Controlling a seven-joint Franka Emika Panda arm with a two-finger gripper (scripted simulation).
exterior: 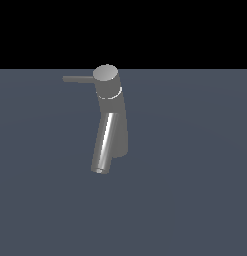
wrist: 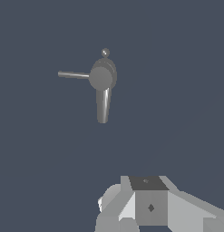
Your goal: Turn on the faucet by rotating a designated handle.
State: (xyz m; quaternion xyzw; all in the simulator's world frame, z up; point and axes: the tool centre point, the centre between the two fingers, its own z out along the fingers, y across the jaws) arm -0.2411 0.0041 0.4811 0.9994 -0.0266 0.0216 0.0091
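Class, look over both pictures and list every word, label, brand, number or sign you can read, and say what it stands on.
There is none to read in either view.
The faucet, its handle and its spout are plain grey metal with no label or brand.
The floor carries no writing.
The small dark diamond on the robot's wrist block is a shape, not a letter or number.

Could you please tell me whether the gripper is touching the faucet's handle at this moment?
Apart. In the wrist view the handle on the faucet lies well away from the gripper hardware at the frame's edge, with bare floor between. In the exterior view no gripper appears near it.
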